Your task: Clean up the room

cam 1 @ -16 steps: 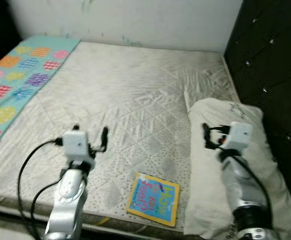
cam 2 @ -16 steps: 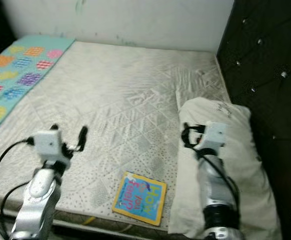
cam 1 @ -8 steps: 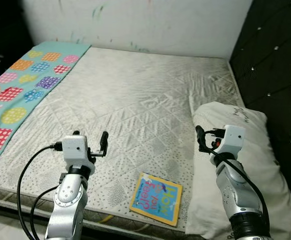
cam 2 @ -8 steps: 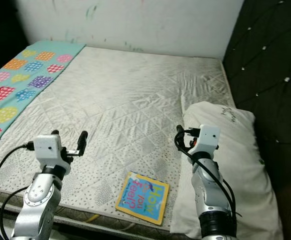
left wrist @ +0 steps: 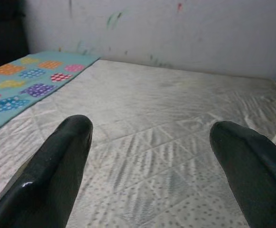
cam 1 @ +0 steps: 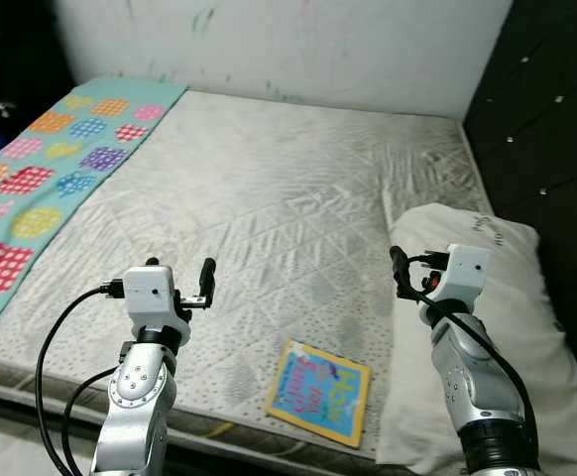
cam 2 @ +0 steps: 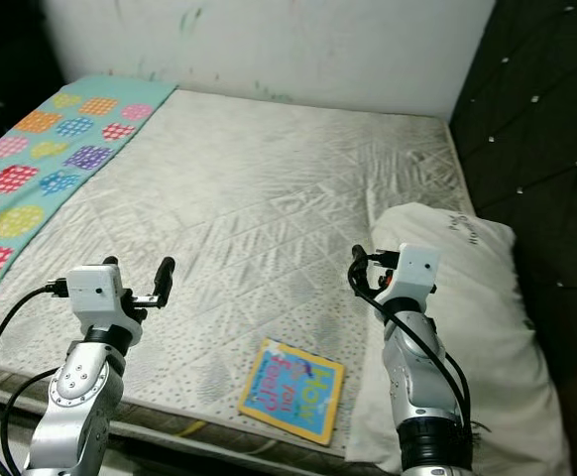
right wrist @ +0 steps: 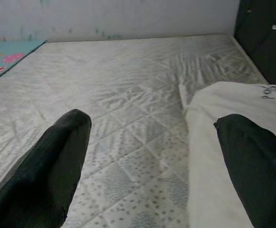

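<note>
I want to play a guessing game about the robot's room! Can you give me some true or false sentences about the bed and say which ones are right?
1. The colourful picture book lies near the front edge of the grey quilted mattress. True.
2. The left gripper is holding the book. False: its fingers are open and empty, held above the mattress.
3. The white pillow sits on the robot's right side of the mattress, next to the black headboard. True.
4. The turquoise blanket with dotted patches covers the pillow. False: it lies along the opposite, left side.
5. The right gripper is open. True.
</note>
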Tool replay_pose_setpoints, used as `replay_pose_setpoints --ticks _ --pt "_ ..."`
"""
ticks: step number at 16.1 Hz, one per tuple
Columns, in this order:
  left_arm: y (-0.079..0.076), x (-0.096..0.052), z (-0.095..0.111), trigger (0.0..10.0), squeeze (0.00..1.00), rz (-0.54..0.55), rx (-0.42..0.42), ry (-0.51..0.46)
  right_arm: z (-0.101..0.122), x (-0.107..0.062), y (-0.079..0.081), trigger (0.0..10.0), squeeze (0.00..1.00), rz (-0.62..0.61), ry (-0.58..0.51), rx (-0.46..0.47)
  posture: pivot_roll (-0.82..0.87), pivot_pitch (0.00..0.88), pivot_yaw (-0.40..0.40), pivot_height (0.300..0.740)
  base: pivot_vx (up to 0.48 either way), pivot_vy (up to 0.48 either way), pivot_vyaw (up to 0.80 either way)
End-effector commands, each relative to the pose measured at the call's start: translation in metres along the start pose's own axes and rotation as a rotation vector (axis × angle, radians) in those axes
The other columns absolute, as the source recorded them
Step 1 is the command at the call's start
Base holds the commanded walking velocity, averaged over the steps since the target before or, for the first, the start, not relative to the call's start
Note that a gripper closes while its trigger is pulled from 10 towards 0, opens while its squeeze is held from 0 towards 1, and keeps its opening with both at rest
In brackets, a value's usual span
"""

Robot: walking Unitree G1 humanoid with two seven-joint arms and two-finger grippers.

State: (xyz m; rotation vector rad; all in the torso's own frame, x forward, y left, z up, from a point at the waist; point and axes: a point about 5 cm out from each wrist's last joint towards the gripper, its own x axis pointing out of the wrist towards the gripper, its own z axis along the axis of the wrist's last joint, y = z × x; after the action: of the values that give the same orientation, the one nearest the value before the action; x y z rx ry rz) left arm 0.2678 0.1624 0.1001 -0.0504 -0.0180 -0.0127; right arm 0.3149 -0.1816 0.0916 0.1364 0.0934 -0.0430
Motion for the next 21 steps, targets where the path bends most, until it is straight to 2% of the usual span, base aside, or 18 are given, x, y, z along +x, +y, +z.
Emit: replay_pose_setpoints --ticks 1,5,18,21 --pt "0.0017 -0.0004 0.0022 10.0 0.00 0.015 -0.004 -0.004 0.0047 0.0006 0.0020 10.0 0.00 0.006 -0.012 -0.002 -0.06 0.000 -0.010 0.740 0.000 0.319 0.00" --pt "0.0023 -0.0015 0.0018 10.0 0.00 0.023 -0.008 0.003 0.0040 -0.0006 0.0012 10.0 0.00 0.003 -0.004 -0.005 -0.06 0.000 -0.011 0.740 0.000 0.325 0.00" --pt "0.0013 0.0003 0.0001 10.0 0.00 0.030 -0.026 0.022 0.0028 -0.0034 -0.0015 10.0 0.00 0.004 0.010 -0.017 -0.07 0.000 -0.009 0.740 0.000 0.480 0.00" --pt "0.0021 0.0009 0.0003 10.0 0.00 0.035 -0.036 0.024 0.0018 -0.0040 -0.0006 10.0 0.00 0.012 0.020 -0.017 -0.07 0.000 -0.010 0.740 0.000 0.480 -0.77"
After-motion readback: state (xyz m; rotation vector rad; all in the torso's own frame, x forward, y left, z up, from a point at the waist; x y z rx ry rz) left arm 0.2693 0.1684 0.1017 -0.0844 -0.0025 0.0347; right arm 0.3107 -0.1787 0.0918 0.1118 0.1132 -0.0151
